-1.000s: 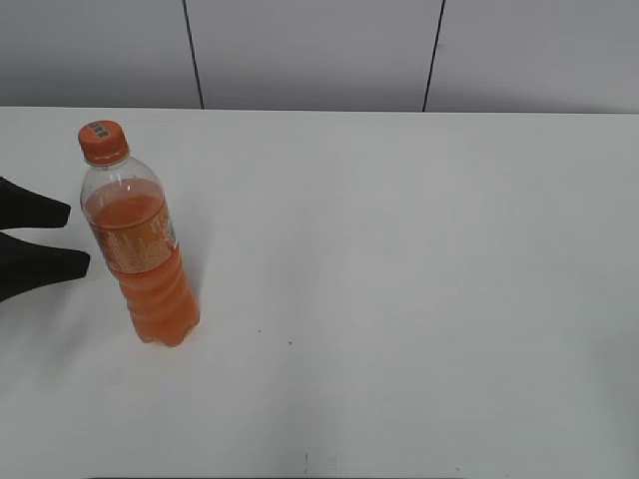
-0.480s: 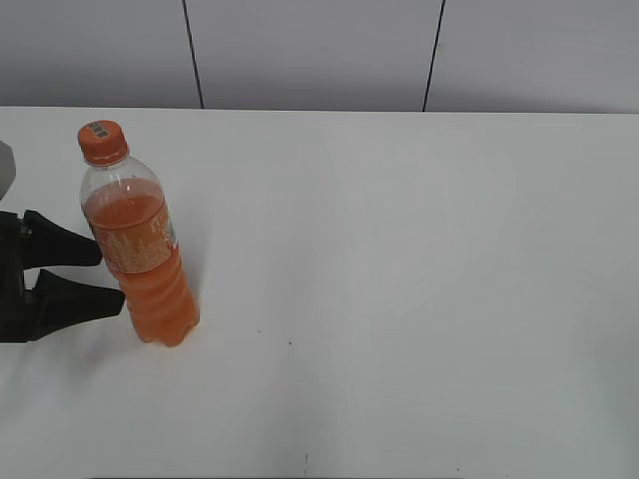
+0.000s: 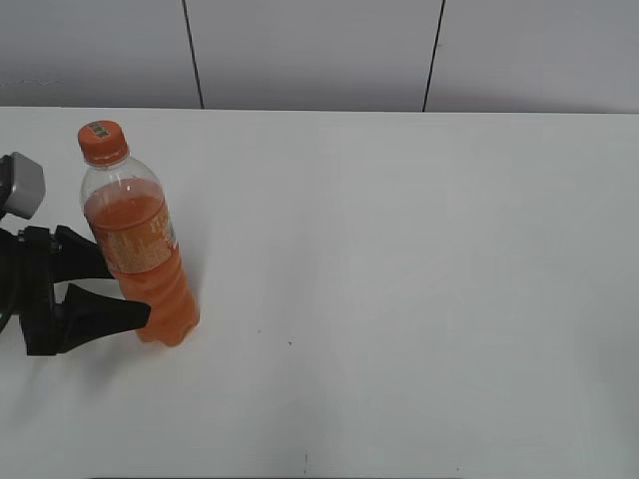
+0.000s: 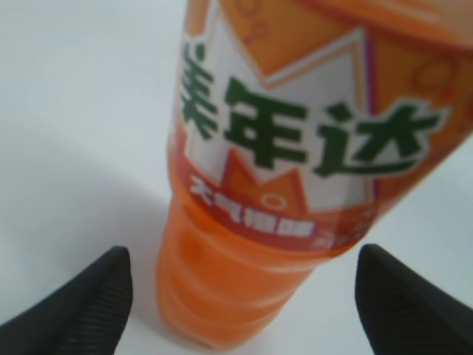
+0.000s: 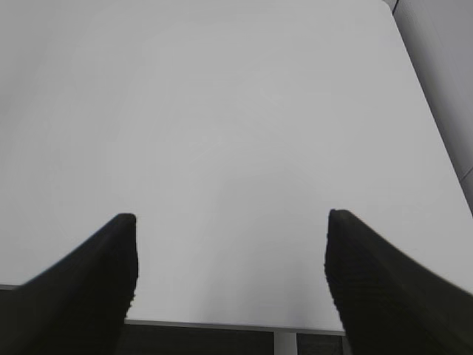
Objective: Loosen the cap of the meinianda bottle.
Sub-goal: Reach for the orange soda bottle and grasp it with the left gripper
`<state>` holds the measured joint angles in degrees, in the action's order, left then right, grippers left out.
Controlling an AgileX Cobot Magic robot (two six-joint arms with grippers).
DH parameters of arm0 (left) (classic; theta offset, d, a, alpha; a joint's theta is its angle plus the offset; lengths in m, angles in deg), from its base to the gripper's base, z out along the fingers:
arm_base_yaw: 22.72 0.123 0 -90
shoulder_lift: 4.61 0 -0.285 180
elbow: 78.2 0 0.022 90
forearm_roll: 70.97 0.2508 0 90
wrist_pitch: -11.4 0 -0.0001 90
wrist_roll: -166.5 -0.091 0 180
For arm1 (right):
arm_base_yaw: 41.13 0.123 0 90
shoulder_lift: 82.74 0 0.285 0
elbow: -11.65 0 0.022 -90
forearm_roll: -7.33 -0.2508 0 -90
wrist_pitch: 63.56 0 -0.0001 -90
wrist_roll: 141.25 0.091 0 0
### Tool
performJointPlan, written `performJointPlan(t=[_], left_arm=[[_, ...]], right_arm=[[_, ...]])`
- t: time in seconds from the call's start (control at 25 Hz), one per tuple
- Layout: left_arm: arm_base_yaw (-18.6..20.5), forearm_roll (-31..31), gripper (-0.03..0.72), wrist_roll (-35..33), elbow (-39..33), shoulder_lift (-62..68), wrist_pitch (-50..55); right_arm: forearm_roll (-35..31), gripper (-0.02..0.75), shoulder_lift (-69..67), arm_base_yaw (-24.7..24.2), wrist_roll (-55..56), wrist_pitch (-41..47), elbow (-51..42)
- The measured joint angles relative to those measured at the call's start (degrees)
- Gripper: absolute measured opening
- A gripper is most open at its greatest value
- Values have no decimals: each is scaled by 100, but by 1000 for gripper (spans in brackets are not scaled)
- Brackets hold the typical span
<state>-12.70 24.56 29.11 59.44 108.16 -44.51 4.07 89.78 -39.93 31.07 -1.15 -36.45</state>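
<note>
Meinianda bottle (image 3: 140, 249) stands upright on the white table (image 3: 419, 279), toward the left side in the exterior view, orange drink filling it to just below the shoulder, clear plastic above. The cap (image 3: 103, 142) sits on the neck, orange with a small pale printed mark on top, well above the left gripper's level. Left gripper (image 3: 110, 284) reaches in from the left edge, black fingers spread wide and pointing toward the bottle; the far finger passes behind the bottle at label height, and the near finger (image 3: 105, 311) ends just in front of the ribbed lower body. Bottle sits between the two fingertips, or right at their mouth. Left wrist view confirms: bottle (image 4: 295, 185) fills the frame straight ahead of the gripper (image 4: 247, 288), label band with green characters on white above, ribbed orange body below, one black fingertip (image 4: 89, 303) low at the left and the other low at the right, each with a strip of white table showing between it and the bottle. Jaws wide apart, nothing clamped, no contact that I can make out. Right gripper (image 5: 230, 274) does not appear in the exterior view; its own wrist view shows two dark textured fingers (image 5: 89, 288) spread far apart over bare table (image 5: 236, 111), nothing between them, the table's near edge just below the fingertips.
</note>
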Motion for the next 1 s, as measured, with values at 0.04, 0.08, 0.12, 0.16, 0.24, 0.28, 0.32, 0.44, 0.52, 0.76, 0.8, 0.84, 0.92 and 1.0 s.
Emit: performJointPlan(t=[0.04, 0.08, 0.12, 0.16, 0.24, 0.28, 0.32, 0.44, 0.52, 0.76, 0.8, 0.84, 0.92, 1.0], left_arm=[[-68, -46, 562, -70, 0, 48, 0], [-136, -111, 562, -116, 0, 96, -6], [-186, -185, 562, -154, 0, 131, -11], [-236, -249, 562, -215, 0, 178, -11], [-298, -425, 562, -349, -7, 274, -24], [-309, -494, 562, -387, -7, 316, -28], [-316, -561, 559, -417, -7, 355, -30], [-322, -822, 543, -464, -7, 392, -48], [-322, -946, 526, -479, -7, 392, -147], [-322, -908, 427, -585, -7, 395, -265], [-322, -895, 413, -592, -7, 395, -278], [-322, -869, 412, -604, -7, 395, -293], [-322, -842, 412, -605, -7, 395, -308], [-322, -823, 412, -610, -7, 395, -326]], right_arm=[[0, 592, 0, 0, 0, 0, 0], [0, 592, 0, 0, 0, 0, 0], [0, 592, 0, 0, 0, 0, 0], [0, 592, 0, 0, 0, 0, 0], [0, 592, 0, 0, 0, 0, 0], [0, 592, 0, 0, 0, 0, 0], [0, 592, 0, 0, 0, 0, 0], [-13, 592, 0, 0, 0, 0, 0], [-20, 592, 0, 0, 0, 0, 0], [-35, 592, 0, 0, 0, 0, 0], [-40, 592, 0, 0, 0, 0, 0], [-40, 592, 0, 0, 0, 0, 0], [-40, 592, 0, 0, 0, 0, 0], [-45, 592, 0, 0, 0, 0, 0]])
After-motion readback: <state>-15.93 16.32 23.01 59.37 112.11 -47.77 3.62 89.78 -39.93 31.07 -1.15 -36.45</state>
